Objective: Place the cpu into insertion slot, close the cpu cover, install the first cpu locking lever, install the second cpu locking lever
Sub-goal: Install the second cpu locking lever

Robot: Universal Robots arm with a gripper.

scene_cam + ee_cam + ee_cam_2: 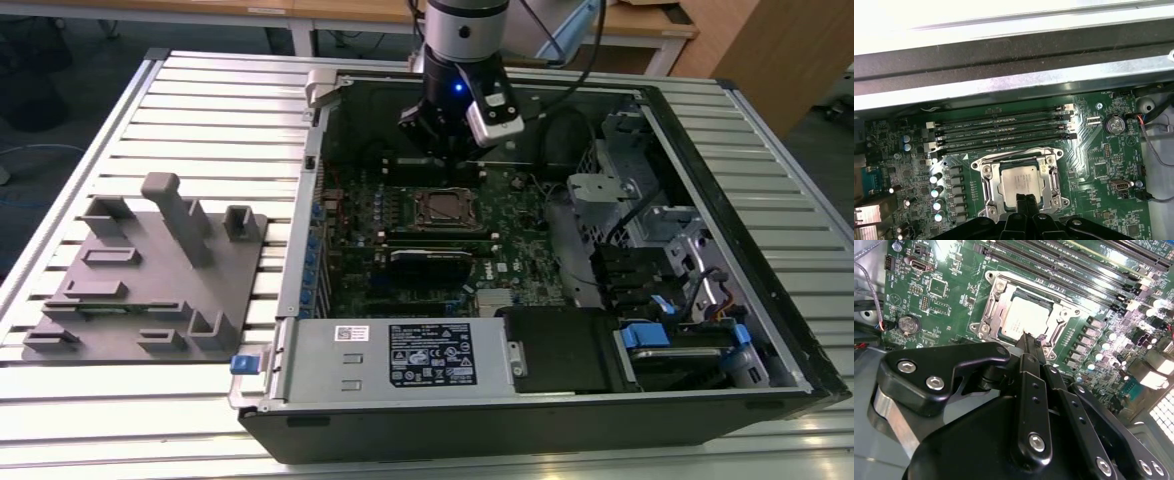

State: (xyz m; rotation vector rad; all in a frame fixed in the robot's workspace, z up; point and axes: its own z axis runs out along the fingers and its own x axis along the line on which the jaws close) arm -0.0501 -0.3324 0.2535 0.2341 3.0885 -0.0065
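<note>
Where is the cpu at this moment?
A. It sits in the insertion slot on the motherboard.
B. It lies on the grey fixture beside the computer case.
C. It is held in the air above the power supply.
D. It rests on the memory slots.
A: in both wrist views the cpu lies flat inside the insertion slot, with the silver frame around it, and the gripper is just at its edge.

cpu (pixel 1020 183) sits flat in the insertion slot (pixel 985 172) with the cpu cover (pixel 1054 176) down around it, gripper (pixel 1027 199) fingers pressed together at the chip's near edge, four memory slots (pixel 1004 127) just beyond on the motherboard (pixel 1094 160).
</note>
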